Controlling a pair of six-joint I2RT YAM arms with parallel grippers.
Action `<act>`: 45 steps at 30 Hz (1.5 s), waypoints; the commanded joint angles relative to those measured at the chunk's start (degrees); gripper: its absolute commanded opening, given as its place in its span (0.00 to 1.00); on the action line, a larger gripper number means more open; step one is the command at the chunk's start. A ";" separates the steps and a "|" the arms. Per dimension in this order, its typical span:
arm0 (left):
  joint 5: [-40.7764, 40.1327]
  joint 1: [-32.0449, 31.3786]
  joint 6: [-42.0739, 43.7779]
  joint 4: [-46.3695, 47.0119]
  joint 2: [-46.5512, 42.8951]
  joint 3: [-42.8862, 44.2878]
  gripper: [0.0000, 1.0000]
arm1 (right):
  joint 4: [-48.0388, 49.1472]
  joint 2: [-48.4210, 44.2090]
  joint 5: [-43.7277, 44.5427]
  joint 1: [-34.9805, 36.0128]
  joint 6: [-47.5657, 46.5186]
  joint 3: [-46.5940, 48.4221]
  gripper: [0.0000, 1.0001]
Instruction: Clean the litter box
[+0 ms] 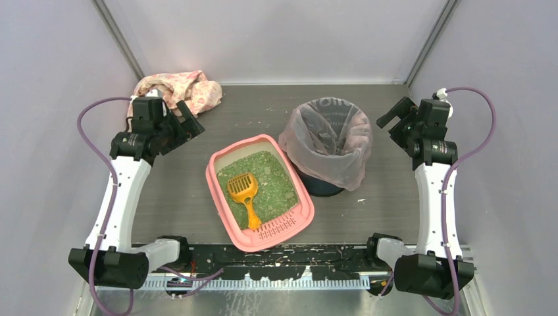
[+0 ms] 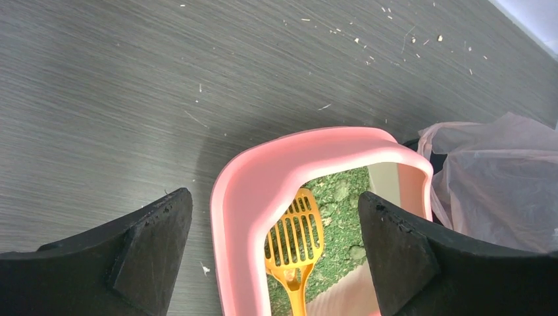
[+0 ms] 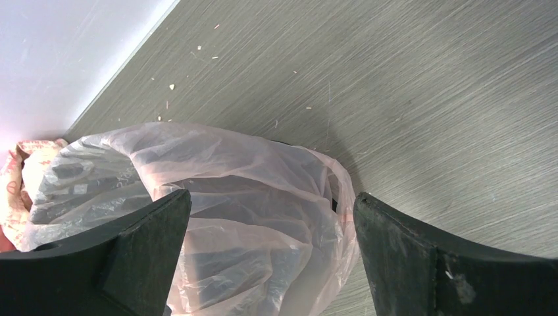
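Left gripper point(image 1: 189, 118), right gripper point(image 1: 393, 124) aloft, agape

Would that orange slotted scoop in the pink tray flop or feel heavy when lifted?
The orange slotted plastic scoop probably stays stiff: moulded, one piece. Likely light, being thin and mostly slots. Green granules should sift through.

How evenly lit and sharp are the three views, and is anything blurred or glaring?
Top external: soft even light, everything sharp, no harsh shadows. Left wrist: litter box rim crisp, near fingers dark. Right wrist: bag crisp, mild sheen on the table, no glare.
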 commanded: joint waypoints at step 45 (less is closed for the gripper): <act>0.91 -0.74 2.07 -4.26 1.08 12.03 0.87 | -6.66 14.97 18.89 20.01 -11.94 12.19 0.02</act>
